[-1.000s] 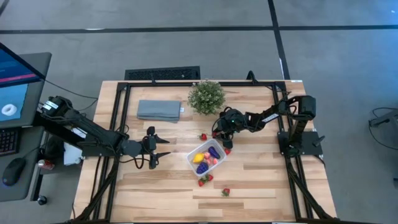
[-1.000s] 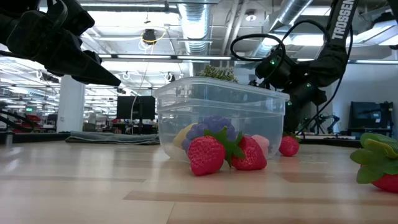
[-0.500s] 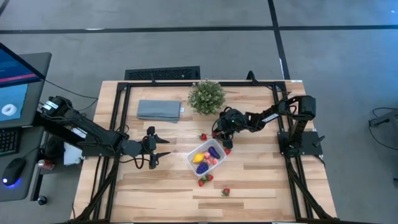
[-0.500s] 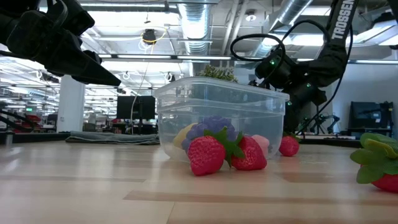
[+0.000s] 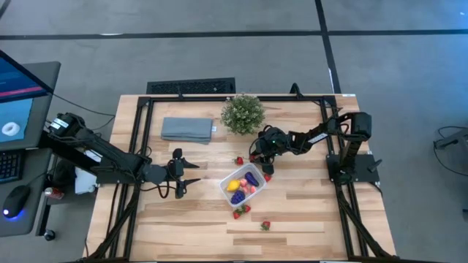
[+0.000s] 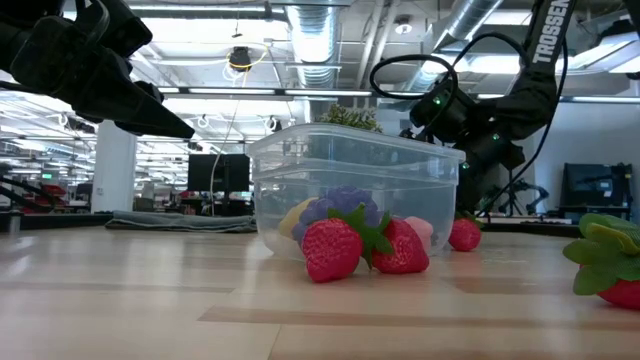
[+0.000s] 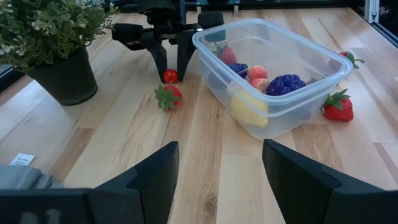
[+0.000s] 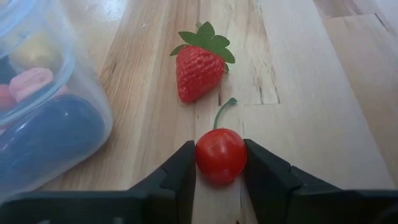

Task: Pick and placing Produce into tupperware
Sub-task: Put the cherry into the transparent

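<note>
Right gripper clamped on cherry at bench level, just off tupperware 1 o'clock corner; strawberry just beyond. Left gripper fingers apart, empty, hovering at tupperware's 9 o'clock. Tupperware mid-bench, holds yellow, purple, pink pieces. Two strawberries at its 6 o'clock, touching each other.

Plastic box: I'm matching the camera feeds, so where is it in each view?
High view: plastic box mid-table, diagonally below the potted plant.
Low view: centre, strawberries in front.
Left wrist view: ahead, fruit inside.
Right wrist view: only its curved wall, beside the cherry.
Shared landmark: the potted plant, missing only from the right wrist view.
</note>
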### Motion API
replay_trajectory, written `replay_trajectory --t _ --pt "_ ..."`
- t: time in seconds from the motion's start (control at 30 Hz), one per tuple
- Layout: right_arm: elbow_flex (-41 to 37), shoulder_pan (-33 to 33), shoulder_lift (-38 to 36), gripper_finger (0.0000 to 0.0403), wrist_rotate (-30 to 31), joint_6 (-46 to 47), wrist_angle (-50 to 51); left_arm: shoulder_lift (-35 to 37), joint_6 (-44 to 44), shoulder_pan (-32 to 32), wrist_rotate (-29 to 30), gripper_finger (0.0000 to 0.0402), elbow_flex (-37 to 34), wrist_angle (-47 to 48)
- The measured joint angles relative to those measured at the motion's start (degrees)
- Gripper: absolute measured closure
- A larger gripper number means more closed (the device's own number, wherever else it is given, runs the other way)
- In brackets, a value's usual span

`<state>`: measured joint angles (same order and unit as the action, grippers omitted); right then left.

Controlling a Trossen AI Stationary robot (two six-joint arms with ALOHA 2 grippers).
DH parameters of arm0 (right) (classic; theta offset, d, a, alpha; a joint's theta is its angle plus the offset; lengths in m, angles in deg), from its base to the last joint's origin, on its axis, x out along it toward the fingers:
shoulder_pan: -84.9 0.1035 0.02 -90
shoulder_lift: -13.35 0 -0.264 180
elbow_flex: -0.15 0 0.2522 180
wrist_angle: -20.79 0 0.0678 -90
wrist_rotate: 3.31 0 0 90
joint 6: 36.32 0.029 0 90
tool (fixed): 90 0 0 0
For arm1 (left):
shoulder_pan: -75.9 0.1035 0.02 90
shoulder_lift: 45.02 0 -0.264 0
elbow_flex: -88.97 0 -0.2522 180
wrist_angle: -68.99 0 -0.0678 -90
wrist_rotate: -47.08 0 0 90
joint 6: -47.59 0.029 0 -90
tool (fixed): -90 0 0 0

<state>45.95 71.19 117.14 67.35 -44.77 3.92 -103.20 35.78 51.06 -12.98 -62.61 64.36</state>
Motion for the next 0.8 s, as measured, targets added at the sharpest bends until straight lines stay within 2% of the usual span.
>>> replay_trajectory --t 0.43,0.6,0.8 --pt "-0.13 0.07 -1.96 0.0256 -0.57 -0.02 3.07 0.00 -0.02 0.01 0.00 0.0178 0.00 0.02" --pt "-0.26 0.11 -7.00 0.0264 -0.84 -0.85 8.49 0.01 0.00 0.00 0.00 0.0178 0.00 0.00" --pt "-0.25 0.10 -13.54 0.0254 -0.37 -1.04 13.27 0.01 0.00 0.00 0.04 0.0178 0.00 0.00"
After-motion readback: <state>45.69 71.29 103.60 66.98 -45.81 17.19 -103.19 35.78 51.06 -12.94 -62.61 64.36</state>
